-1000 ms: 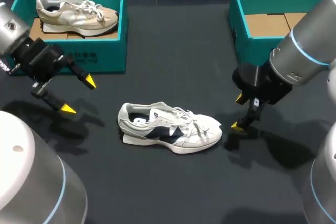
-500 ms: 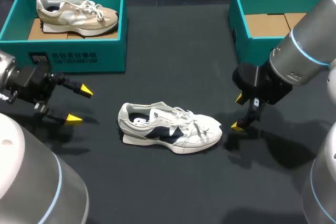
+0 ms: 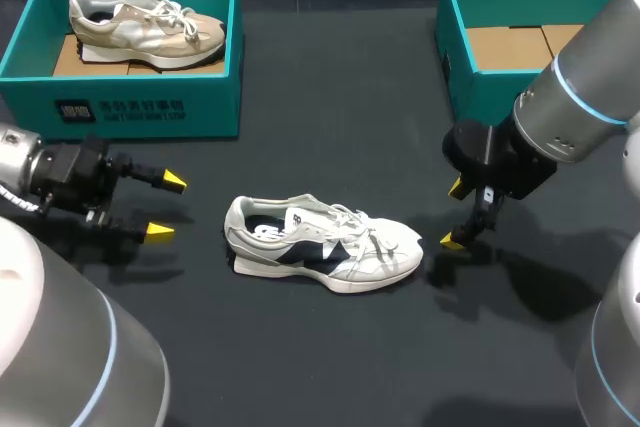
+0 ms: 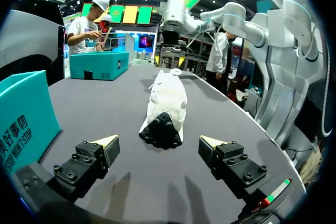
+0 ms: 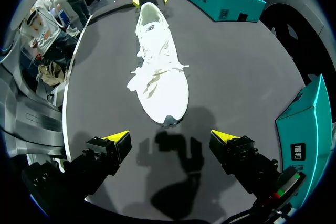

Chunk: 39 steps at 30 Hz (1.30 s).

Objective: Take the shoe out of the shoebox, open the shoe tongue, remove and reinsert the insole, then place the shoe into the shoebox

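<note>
Both open & empty along shoe (image 3: pixel 322 247) long axis: L gripper (image 3: pixel 167 207) off heel, R gripper (image 3: pixel 453 214) nearer, by toe

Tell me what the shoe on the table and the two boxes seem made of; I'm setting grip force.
Shoe: soft matte textile or suede-like upper, judging by its creases and laces; the pale sole is likely foam or rubber. Left box and right box: matte teal card, going by the thin straight walls. The brown liner inside looks like plain cardboard.
</note>
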Each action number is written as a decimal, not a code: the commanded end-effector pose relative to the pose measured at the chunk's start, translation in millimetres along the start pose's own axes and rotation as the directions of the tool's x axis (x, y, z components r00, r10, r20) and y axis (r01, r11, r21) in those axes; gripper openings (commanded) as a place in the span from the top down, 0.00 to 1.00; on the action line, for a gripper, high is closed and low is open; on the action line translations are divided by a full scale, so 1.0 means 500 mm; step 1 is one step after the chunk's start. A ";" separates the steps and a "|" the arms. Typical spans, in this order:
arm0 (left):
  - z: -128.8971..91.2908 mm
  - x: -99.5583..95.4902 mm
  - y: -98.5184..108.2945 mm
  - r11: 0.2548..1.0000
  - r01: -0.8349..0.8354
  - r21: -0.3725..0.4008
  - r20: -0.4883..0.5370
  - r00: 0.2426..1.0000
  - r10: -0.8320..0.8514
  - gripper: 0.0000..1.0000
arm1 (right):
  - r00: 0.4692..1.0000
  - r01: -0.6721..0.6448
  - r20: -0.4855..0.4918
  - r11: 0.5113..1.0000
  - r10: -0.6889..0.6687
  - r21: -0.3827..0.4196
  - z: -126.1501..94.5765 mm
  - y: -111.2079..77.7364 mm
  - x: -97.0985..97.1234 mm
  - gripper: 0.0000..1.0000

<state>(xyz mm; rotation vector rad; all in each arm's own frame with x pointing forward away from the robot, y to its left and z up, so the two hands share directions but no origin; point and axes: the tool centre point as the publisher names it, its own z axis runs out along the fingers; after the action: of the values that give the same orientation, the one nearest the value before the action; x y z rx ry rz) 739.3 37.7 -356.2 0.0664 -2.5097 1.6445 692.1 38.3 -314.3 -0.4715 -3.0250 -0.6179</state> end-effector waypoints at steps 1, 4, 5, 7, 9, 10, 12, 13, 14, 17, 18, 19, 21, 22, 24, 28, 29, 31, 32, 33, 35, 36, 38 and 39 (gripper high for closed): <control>0.023 -0.010 0.031 1.000 0.015 0.022 0.024 1.000 -0.016 0.00 | 1.000 0.000 0.003 1.000 0.000 0.000 0.001 -0.002 0.003 0.00; 0.040 -0.024 0.049 0.997 0.054 0.060 0.026 0.998 -0.056 0.00 | 1.000 0.000 0.003 1.000 0.000 0.000 0.001 -0.002 0.003 0.00; 0.044 -0.027 0.051 0.996 0.057 0.070 0.044 0.997 -0.060 0.00 | 1.000 0.000 0.003 1.000 0.000 0.000 0.001 -0.002 0.003 0.00; 0.049 -0.028 0.053 0.995 0.054 0.084 0.031 0.998 -0.057 0.00 | 1.000 0.000 0.003 1.000 0.000 0.000 0.001 -0.002 0.003 0.00; 0.054 -0.027 0.053 0.995 0.032 0.091 0.029 0.999 -0.035 0.00 | 1.000 0.000 0.003 1.000 0.000 0.000 0.001 -0.002 0.003 0.00; 0.056 -0.025 0.053 0.995 0.024 0.100 0.016 1.000 -0.026 0.00 | 1.000 0.000 0.003 1.000 0.000 0.000 0.001 -0.002 0.003 0.00; 0.063 -0.023 0.053 0.994 0.014 0.104 -0.001 1.000 -0.014 0.00 | 1.000 0.000 0.003 1.000 0.000 0.000 0.001 -0.002 0.003 0.00; 0.067 -0.021 0.053 0.994 0.008 0.111 -0.008 1.000 -0.008 0.00 | 1.000 0.000 0.003 1.000 0.000 0.000 0.001 -0.002 0.003 0.00; 0.072 -0.020 0.053 0.994 0.011 0.109 -0.010 1.000 -0.010 0.00 | 1.000 0.000 0.003 1.000 0.000 0.000 0.001 -0.002 0.003 0.00; 0.086 -0.015 0.054 0.994 0.001 0.108 -0.020 1.000 0.001 0.00 | 1.000 0.000 0.003 1.000 0.000 0.000 0.001 -0.002 0.003 0.00; 0.090 -0.012 0.054 0.994 -0.004 0.106 -0.022 1.000 0.007 0.00 | 1.000 0.000 0.003 1.000 0.000 0.000 0.001 -0.002 0.003 0.00; 0.094 -0.010 0.053 0.994 -0.008 0.108 -0.026 1.000 0.011 0.00 | 1.000 0.000 0.003 1.000 0.000 0.000 0.001 -0.002 0.003 0.00; 0.103 -0.006 0.051 0.994 -0.016 0.111 -0.032 0.999 0.020 0.00 | 1.000 0.000 0.003 1.000 0.000 0.000 0.001 -0.002 0.003 0.00; 0.106 -0.005 0.050 0.994 -0.017 0.112 -0.034 0.999 0.021 0.00 | 1.000 0.000 0.003 1.000 0.000 0.000 0.001 -0.002 0.003 0.00; 0.114 -0.001 0.048 0.993 -0.031 0.116 -0.033 0.999 0.036 0.00 | 1.000 0.000 0.003 1.000 0.000 0.000 0.001 -0.002 0.003 0.00; 0.128 0.005 0.046 0.992 -0.041 0.118 -0.040 0.998 0.046 0.00 | 1.000 0.000 0.003 1.000 0.000 0.000 0.001 -0.002 0.003 0.00; 0.131 0.005 0.045 0.992 -0.042 0.120 -0.040 0.998 0.047 0.00 | 1.000 0.000 0.003 1.000 0.000 0.000 0.001 -0.002 0.003 0.00; 0.136 0.003 0.045 0.992 -0.042 0.122 -0.042 0.998 0.047 0.00 | 1.000 0.000 0.003 1.000 0.000 0.000 0.001 -0.002 0.003 0.00; 0.138 0.003 0.045 0.992 -0.042 0.123 -0.043 0.998 0.047 0.00 | 1.000 0.000 0.003 1.000 0.000 0.000 0.001 -0.002 0.003 0.00; 0.140 0.003 0.045 0.991 -0.041 0.124 -0.044 0.998 0.047 0.00 | 1.000 0.000 0.003 1.000 0.000 0.000 0.001 -0.002 0.003 0.00; 0.143 0.002 0.044 0.991 -0.041 0.127 -0.045 0.998 0.047 0.00 | 1.000 0.000 0.003 1.000 0.000 0.000 0.001 -0.002 0.003 0.00; 0.144 0.002 0.043 0.991 -0.041 0.128 -0.045 0.998 0.047 0.00 | 1.000 0.000 0.003 1.000 0.000 0.000 0.001 -0.002 0.003 0.00; 0.145 0.001 0.043 0.991 -0.042 0.129 -0.045 0.998 0.049 0.00 | 1.000 0.000 0.003 1.000 0.000 0.000 0.001 -0.002 0.003 0.00; 0.146 0.000 0.042 0.991 -0.042 0.130 -0.045 0.998 0.048 0.00 | 1.000 0.000 0.003 1.000 0.000 0.000 0.001 -0.002 0.003 0.00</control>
<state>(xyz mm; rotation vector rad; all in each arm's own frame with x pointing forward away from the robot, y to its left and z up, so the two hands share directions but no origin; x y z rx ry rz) 728.5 -19.2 -402.6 -0.0151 -2.3854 1.8030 692.1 38.2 -314.3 -0.4715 -3.0250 -0.6179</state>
